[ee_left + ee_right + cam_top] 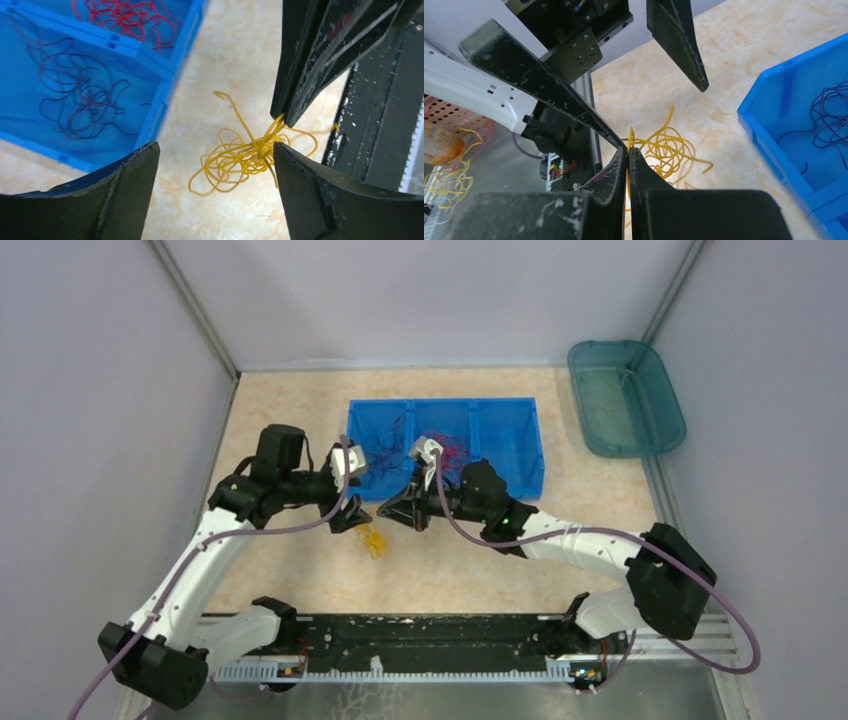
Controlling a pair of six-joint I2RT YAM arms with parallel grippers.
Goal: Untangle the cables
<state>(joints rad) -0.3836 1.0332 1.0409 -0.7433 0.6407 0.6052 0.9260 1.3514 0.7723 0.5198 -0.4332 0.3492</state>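
1. A blue bin (522,478) holds dark cables (80,100) in its left compartment and red cables (130,17) in the middle one.
2. A yellow cable (240,157) hangs bunched above the table (300,420), in front of the bin.
3. The right gripper (628,152) is pinched tight on yellow strands. The left gripper (215,150) is spread wide around the bunch.
4. It seems two colours are sorted and only the yellow is left.

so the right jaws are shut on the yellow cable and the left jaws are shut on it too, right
No: the left jaws are open, standing apart on either side of the yellow cable, as the left wrist view shows. The right jaws are indeed shut on it.
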